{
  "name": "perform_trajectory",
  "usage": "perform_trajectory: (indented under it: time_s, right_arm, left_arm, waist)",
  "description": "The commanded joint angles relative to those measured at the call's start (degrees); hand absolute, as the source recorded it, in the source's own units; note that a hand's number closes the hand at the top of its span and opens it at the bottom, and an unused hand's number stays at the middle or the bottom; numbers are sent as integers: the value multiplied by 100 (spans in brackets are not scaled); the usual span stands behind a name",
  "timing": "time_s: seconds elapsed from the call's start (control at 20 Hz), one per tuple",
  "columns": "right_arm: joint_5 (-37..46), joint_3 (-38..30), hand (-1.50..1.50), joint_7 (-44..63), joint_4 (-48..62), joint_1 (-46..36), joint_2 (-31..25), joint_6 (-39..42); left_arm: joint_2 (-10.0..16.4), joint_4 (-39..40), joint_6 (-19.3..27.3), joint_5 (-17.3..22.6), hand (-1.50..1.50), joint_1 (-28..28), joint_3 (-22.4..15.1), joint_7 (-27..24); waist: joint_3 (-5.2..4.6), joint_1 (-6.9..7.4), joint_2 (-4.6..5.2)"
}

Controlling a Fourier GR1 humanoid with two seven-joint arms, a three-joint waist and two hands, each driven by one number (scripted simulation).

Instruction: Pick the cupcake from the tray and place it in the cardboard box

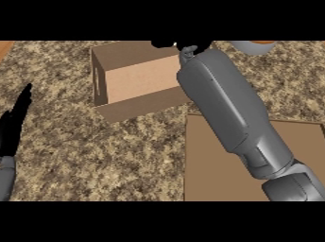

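Note:
The cardboard box (134, 80) stands open at the back middle of the counter, its bare inside floor showing. My right forearm reaches from the lower right across the brown tray (210, 175) to the box's far right corner. There only a small black part of my right hand (187, 46) shows at the view's upper edge. No cupcake shows anywhere: the visible part of the tray is bare, and what the right hand holds is hidden. My left hand (8, 127) rests open at the left edge, fingers straight up.
A grey rounded object (252, 46) with an orange top sits at the back right, cut off by the view's edge. Wooden strips border the speckled counter (89, 151) at the far left and far right corners.

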Motion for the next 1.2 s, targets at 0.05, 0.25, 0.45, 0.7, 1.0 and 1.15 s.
perform_trajectory:
  time_s: [0.05,0.25,0.45,0.7,1.0,1.15]
  right_arm:
    - [-236,-255,150,-479,1460,-474,1,-653]
    - [-77,-422,150,-386,2169,-654,0,-1028]
    - [-745,-966,-150,-426,2440,-743,0,-1125]
    - [-949,-1119,-150,-1116,2753,-695,1,-1487]
    - [-1046,-1210,-150,-1839,2700,-803,1,-2325]
    - [-1188,-1411,-150,-2169,2577,-805,1,-2711]
  left_arm:
    - [9,-135,-72,6,0,75,-34,-34]
    - [-348,-98,250,-235,0,43,-274,-10]
    - [-11,-103,-111,-13,0,-141,-87,36]
    - [-279,-12,190,-238,0,-257,-256,59]
    - [-109,-88,-43,-106,0,-94,-164,26]
    - [-79,-133,-129,9,0,-27,-77,114]
  waist:
    - [-1,111,39]
    - [-2,113,68]
    - [2,259,111]
    - [4,255,141]
    - [6,333,106]
    - [7,160,49]
